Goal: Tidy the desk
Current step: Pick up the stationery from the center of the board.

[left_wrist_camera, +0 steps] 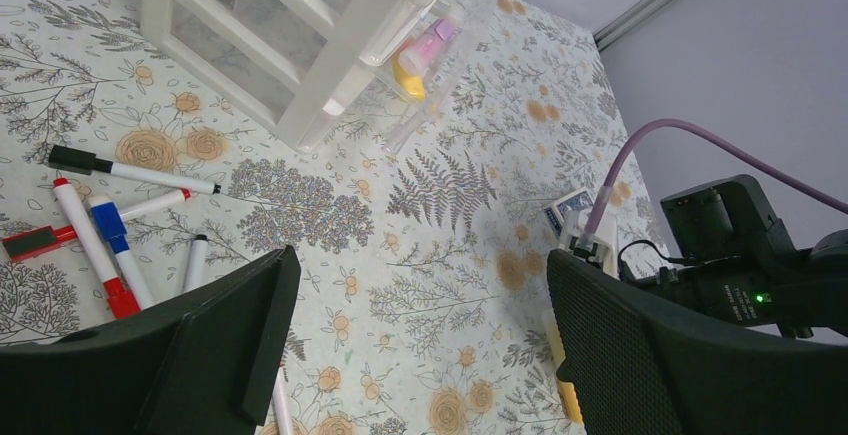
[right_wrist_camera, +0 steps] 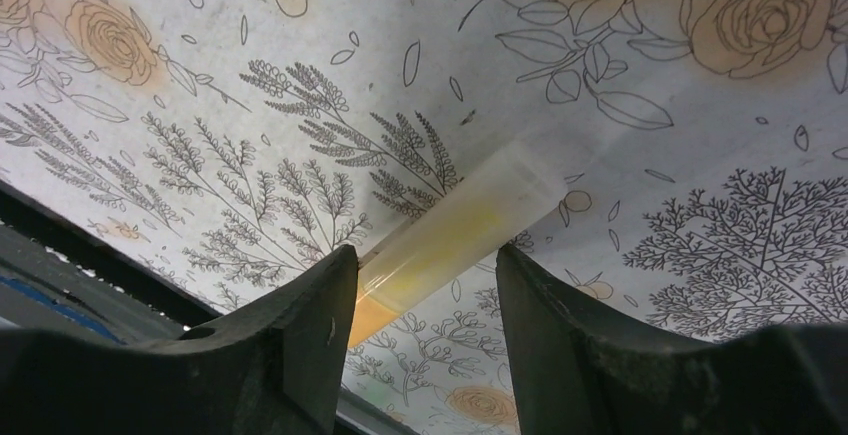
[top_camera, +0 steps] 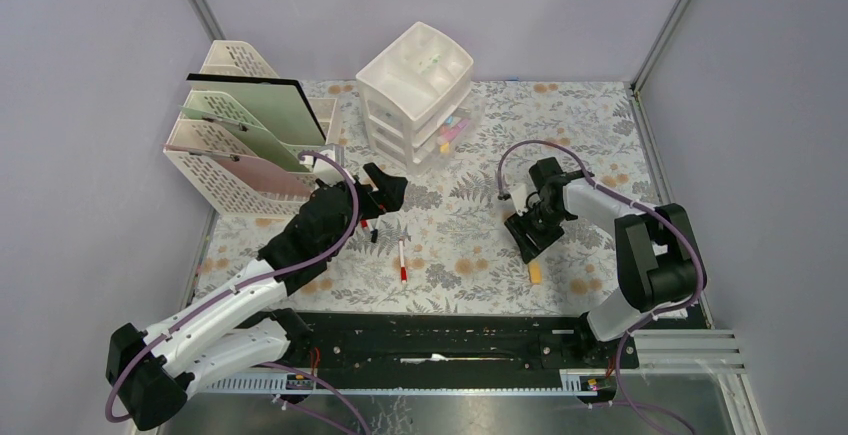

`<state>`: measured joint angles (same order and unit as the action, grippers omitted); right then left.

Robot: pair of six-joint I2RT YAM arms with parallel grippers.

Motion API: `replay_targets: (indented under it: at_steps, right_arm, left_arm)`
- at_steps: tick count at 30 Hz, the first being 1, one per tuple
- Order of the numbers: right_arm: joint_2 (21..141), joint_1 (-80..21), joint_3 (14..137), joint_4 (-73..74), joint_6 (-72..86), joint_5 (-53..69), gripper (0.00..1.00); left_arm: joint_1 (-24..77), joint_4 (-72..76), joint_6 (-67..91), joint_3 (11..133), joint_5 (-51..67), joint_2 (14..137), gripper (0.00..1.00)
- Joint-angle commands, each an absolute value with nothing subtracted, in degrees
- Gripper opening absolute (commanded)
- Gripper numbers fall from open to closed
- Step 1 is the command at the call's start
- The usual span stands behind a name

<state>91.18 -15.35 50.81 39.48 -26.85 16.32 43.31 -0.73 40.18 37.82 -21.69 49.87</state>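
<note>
The desk is covered in a pale cloth with grey ferns and orange flowers. My left gripper is open and empty above the cloth, in front of the drawer unit. Several markers lie to its left, and a red-capped one lies alone. My right gripper is open and low over the cloth. A yellow highlighter lies on the cloth just beyond its fingertips, close to the left finger. The highlighter also shows in the top view.
A white plastic drawer unit stands at the back centre, its bottom drawer open with pink and yellow items. A cream lattice file rack with folders stands at the back left. A small blue patterned piece is part of the right gripper's mount.
</note>
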Motion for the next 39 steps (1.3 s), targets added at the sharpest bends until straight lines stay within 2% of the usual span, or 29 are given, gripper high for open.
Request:
replay_targets:
  at_steps: [1, 11, 18, 25, 27, 32, 39]
  right_arm:
    - [92.1, -17.1, 50.6, 37.6, -25.0, 12.5, 0.6]
    - [93.5, -18.1, 50.0, 36.4, -23.6, 5.3, 0.47]
    - [95.0, -18.1, 52.3, 36.9, -23.2, 3.4, 0.3]
    - [94.0, -18.0, 56.6, 38.7, -25.4, 5.6, 0.05]
    - [94.2, -18.0, 59.2, 40.4, -26.6, 6.8, 0.01]
    - [95.3, -17.9, 68.5, 43.7, -29.0, 10.8, 0.0]
    - [99.7, -17.4, 88.2, 45.8, -28.1, 18.2, 0.0]
  left_arm:
    - [43.0, 1.6, 40.2, 37.5, -22.4, 49.7, 0.99]
    - [42.3, 2.9, 39.2, 37.4, -22.9, 50.7, 0.99]
    - [41.2, 3.0, 37.8, 37.7, -22.4, 51.4, 0.99]
    - [39.9, 2.9, 36.0, 38.8, -21.7, 52.1, 0.99]
    - [39.5, 2.9, 35.4, 39.4, -21.4, 52.6, 0.99]
    - [38.3, 2.8, 34.3, 41.0, -20.5, 54.1, 0.99]
    - [37.7, 3.0, 33.9, 42.3, -20.3, 55.6, 0.99]
